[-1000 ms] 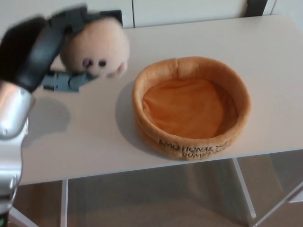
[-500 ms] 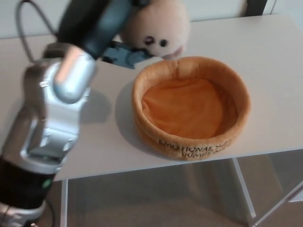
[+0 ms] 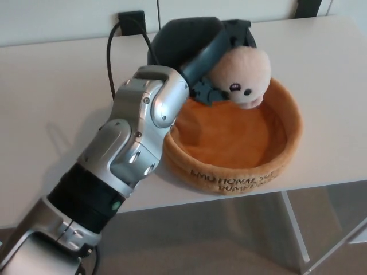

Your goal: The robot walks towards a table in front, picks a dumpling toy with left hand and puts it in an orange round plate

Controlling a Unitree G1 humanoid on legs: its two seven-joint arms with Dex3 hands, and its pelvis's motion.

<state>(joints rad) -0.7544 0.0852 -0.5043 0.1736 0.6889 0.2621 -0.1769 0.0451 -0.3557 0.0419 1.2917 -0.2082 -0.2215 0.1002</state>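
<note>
The left hand (image 3: pixel 198 48) reached in from the near left, its silver forearm (image 3: pixel 135 137) crossing the white surface (image 3: pixel 57 97) and ending over the far left part of the orange round plate (image 3: pixel 287 143). The hand was clenched on the dumpling toy (image 3: pixel 243 70): a dark finger (image 3: pixel 221 43) lay across the toy's top and left side, and a grey part of the hand sat just under it. The toy was a pale, rounded plush with two small dark eyes and a pink mouth facing the near right. It hung above the plate's far inner area, just inside the far rim; whether its underside touched the plate's lining could not be told from this view.

The plate was a soft, padded ring with a raised wall and a darker orange lining (image 3: pixel 235 137), standing on the right half of the surface, near its front edge. Dark lettering (image 3: pixel 232 179) ran along the near outside of the wall. The forearm covered the plate's left rim.

A black cable (image 3: pixel 110 57) looped from the arm to the hand, passing in front of a dark box at the far edge of the surface. Below the surface, white legs (image 3: pixel 295 229) and a brownish floor (image 3: pixel 200 240) showed.

The right hand did not show.
</note>
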